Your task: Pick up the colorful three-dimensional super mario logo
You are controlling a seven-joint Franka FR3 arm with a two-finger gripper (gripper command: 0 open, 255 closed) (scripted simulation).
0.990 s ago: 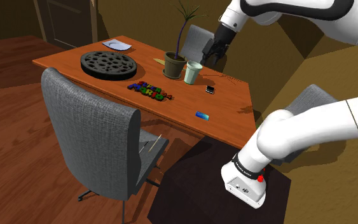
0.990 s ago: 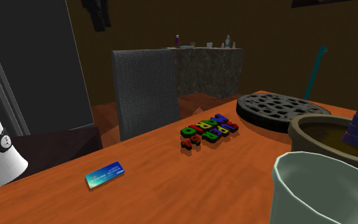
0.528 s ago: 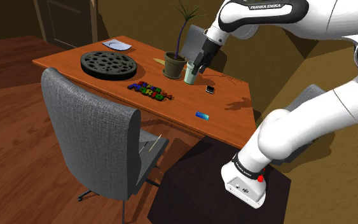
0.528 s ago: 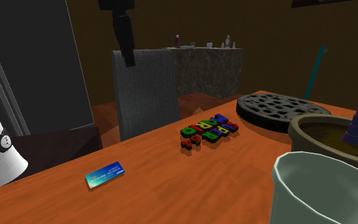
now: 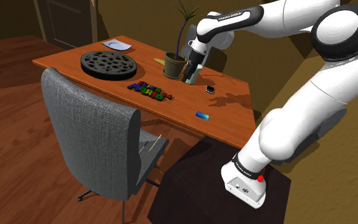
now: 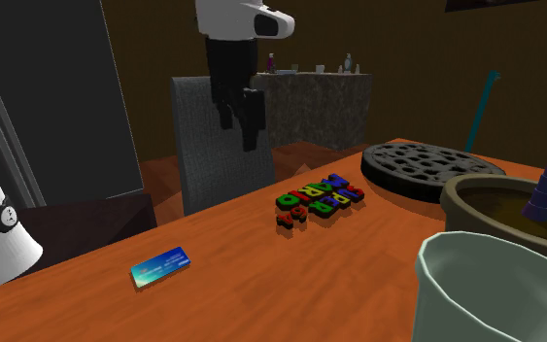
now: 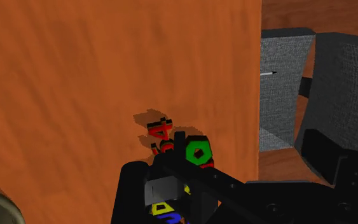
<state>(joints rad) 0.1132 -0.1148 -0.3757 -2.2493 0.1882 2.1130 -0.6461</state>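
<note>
Overhead, the white arm arches across the wooden table with its wrist bent downward. The gripper hangs above the orange top, its fingers pointing down, spread apart and holding nothing. The colourful Super Mario logo lies flat just beyond the fingertips, untouched. A pale green cup stands close behind the gripper, and a grey chair sits past the logo.

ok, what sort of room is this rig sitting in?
Probably a home dining room or study: an orange-brown wooden table with a grey upholstered chair at it, a potted plant on top, and a wood floor.
</note>
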